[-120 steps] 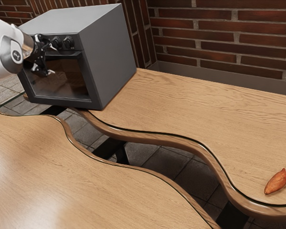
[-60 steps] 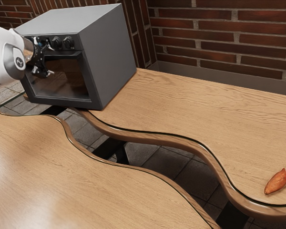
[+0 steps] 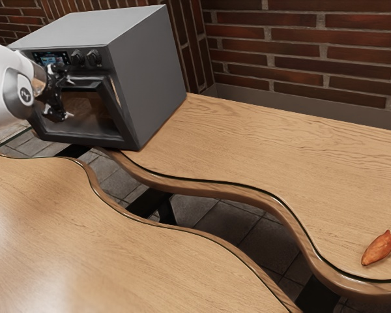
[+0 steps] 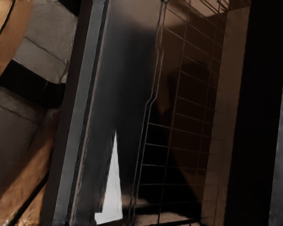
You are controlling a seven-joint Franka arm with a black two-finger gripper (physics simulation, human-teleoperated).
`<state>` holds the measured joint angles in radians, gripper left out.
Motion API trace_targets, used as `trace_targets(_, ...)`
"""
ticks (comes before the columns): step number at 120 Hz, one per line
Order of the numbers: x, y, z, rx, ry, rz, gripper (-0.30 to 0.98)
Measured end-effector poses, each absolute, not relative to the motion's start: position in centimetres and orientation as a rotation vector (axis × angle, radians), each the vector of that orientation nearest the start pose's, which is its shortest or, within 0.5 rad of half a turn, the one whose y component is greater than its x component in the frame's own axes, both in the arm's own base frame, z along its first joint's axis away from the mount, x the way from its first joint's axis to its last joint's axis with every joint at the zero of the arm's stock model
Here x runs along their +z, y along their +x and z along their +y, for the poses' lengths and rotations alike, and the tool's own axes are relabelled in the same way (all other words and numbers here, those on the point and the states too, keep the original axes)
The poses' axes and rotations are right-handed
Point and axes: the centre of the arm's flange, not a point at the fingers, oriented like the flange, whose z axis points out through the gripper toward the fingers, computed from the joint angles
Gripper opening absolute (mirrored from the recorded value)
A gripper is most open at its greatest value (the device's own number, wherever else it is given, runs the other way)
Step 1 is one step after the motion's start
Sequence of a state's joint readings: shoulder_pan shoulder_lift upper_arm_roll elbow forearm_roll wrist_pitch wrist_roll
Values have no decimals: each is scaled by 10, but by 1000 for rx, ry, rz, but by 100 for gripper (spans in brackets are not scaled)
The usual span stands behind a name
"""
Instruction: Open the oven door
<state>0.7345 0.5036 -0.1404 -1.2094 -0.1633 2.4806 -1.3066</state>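
Oven door [image 3: 96, 116] is cracked open just a bit, tipped out at the top with a thin gap down the side, so it's nowhere near fully open. The oven [image 3: 146, 72] sits on the far table [image 3: 274, 143], at the end toward the exterior view's left. Gripper [image 3: 69, 98] is right in front of the door, jaws spread well apart, nothing clamped: one's up near the door's top edge, the other's lower, in front of the glass. Honestly can't tell if either one touches. Wrist view's got the wire rack [image 4: 179, 123] inside. Oh, and there's a reddish-orange sweet potato [image 3: 378, 248] near that table's curvy front edge, well apart from the oven.
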Motion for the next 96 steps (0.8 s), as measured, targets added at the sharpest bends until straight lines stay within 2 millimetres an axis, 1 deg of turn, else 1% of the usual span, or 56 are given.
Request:
trace_targets(12,588,591,432,864,1362,2191,68)
trace_targets(36,584,578,407,835,1380,2212,68)
trace_targets(46,584,564,393,820,1384,2230,68)
trace_targets(56,590,536,371,818,1383,2249,68)
trace_targets(69,597,491,334,828,1374,2273,68)
trace_targets(75,604,476,324,848,1362,2274,68)
trace_targets(78,611,468,320,866,1352,2274,68)
trace_targets(81,622,461,314,881,1342,2268,68)
trace_targets(83,633,460,305,882,1341,2259,68)
trace_targets(85,646,462,291,874,1345,2244,68)
trace_targets(88,670,469,265,842,1360,2219,68)
trace_targets(89,682,473,254,831,1367,2205,68)
trace_targets(91,706,480,230,804,1386,2175,68)
trace_targets(93,725,486,205,767,1409,2151,68)
trace_targets(96,745,493,166,695,1455,2125,68)
